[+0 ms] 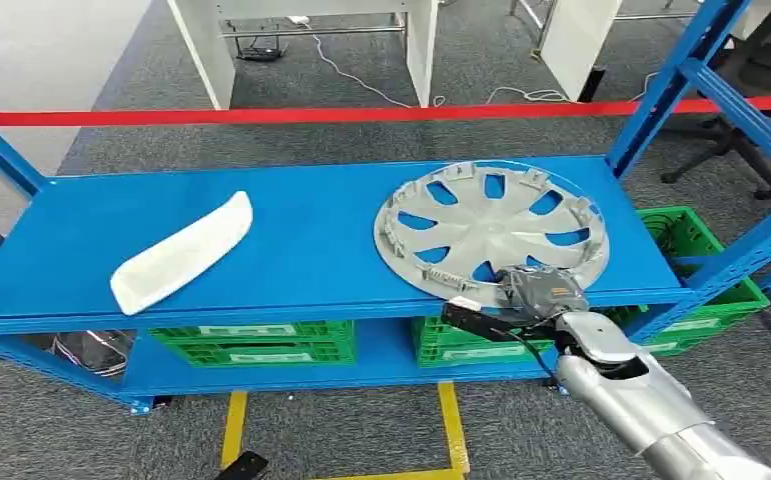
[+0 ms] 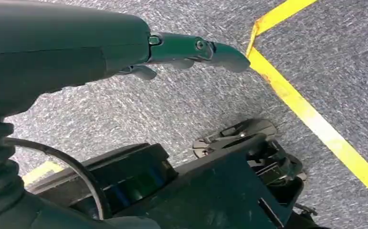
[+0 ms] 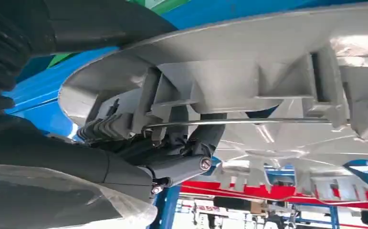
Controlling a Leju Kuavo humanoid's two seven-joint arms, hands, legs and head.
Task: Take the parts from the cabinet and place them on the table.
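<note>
my worry here is the grip: my right hand has only the near rim of the silver wheel cover, and in the right wrist view its dark fingers curl up around the rim by the thin wire ring and the moulded clips, so i judge it as holding the cover by one edge and nothing more. a wide, light disc lifted from one point will likely tilt and swing, the far edge could drag on the blue shelf or knock the blue upright at about 1 o'clock from the cover, and a finger hooked on a clip or the wire could slip off or snag when i pull back. the cover lies flat, inner side up, on the right half of the top shelf, its near rim hanging slightly over the front edge; from the hand, its centre sits at roughly 11 o'clock, with the hand touching the rim at the cover's 5 o'clock. the white curved part lies well apart at 9 o'clock from the cover, untouched, so it is not yet dealt with. my left hand hangs over the grey carpet, fingers out straight and holding nothing.
</note>
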